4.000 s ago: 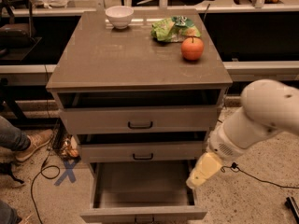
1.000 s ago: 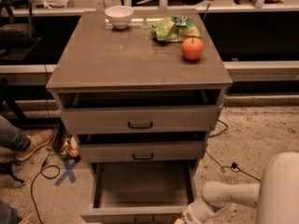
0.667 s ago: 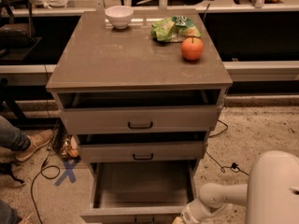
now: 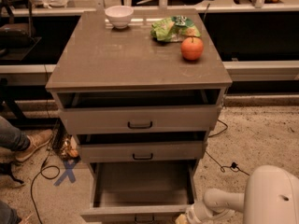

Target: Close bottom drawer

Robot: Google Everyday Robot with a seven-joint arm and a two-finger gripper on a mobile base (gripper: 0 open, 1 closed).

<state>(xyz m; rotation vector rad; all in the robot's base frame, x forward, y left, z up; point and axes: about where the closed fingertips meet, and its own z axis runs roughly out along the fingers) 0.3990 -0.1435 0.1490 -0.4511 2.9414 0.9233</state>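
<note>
- Bottom drawer [image 4: 142, 186] of the grey cabinet [image 4: 131, 62] is pulled far out. It sits lowest, below the near edge of the worktop, and its flat tray looks bare.
- Its front panel runs along the bottom of the view, with the small dark handle [image 4: 144, 219] only partly showing.
- Middle drawer [image 4: 140, 151] and top drawer [image 4: 140, 119] above it each stand a little ajar; neither is part of this job.
- The gripper [image 4: 183, 217] hangs low at the right end of the bottom drawer's front, touching it or just beside it. Whether it is wide or narrow I cannot tell.
- The white arm [image 4: 219, 202] reaches in from the lower right.
- The step in hand looks like setting up the push, and the closing itself is not yet done.
- To do it well, press flat on the front panel, nearer the handle than the end, so the tray does not twist on its runners.
- Push straight toward the worktop's far edge, slow and steady, and keep below the middle drawer's front.
- A bowl [image 4: 119, 16] at the far edge, a green packet [image 4: 173, 28] and an orange [image 4: 192, 48] toward the far right corner could shift if the drawer slams.
</note>
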